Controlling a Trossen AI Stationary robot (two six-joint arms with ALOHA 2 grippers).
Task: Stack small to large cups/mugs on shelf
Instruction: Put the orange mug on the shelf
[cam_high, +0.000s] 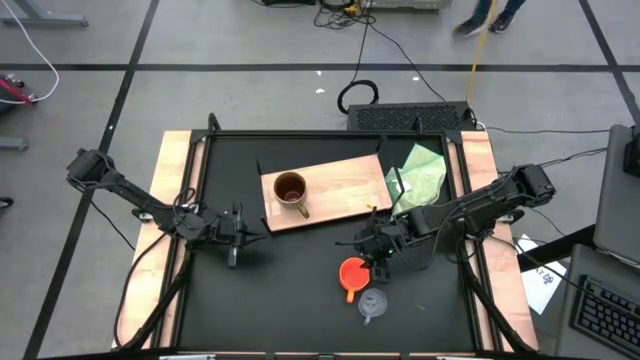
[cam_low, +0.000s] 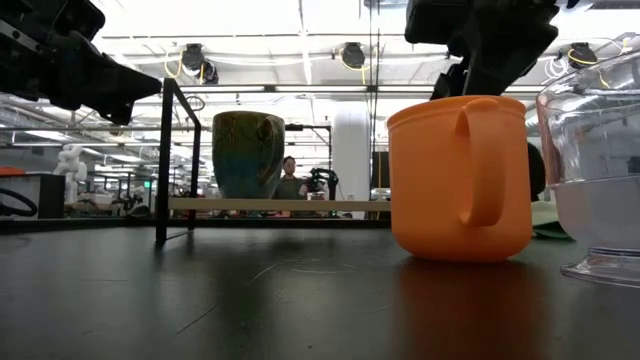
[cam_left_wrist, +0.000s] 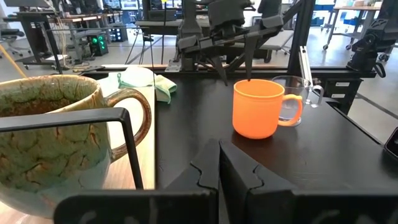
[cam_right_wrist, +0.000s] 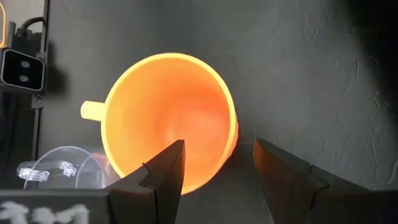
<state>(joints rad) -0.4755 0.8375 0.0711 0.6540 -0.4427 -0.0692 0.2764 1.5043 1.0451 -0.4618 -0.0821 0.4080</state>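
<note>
Orange cup (cam_right_wrist: 168, 118) on the black table (cam_high: 290, 290), straddled at the rim by the right gripper (cam_right_wrist: 217, 168), fingers spread, one inside, one out. Could pinch thin wall, tip it, or nudge the clear cup (cam_high: 372, 304) just beside. Brown mug (cam_high: 290, 188) waiting upright on the shelf (cam_high: 340, 185). Left gripper (cam_left_wrist: 219, 174) closed, parked near the shelf's edge. Clear cup's handle hard to make out; right fingertips possibly not yet touching the wall. Green cloth (cam_high: 425, 175) partly under the right arm.
</note>
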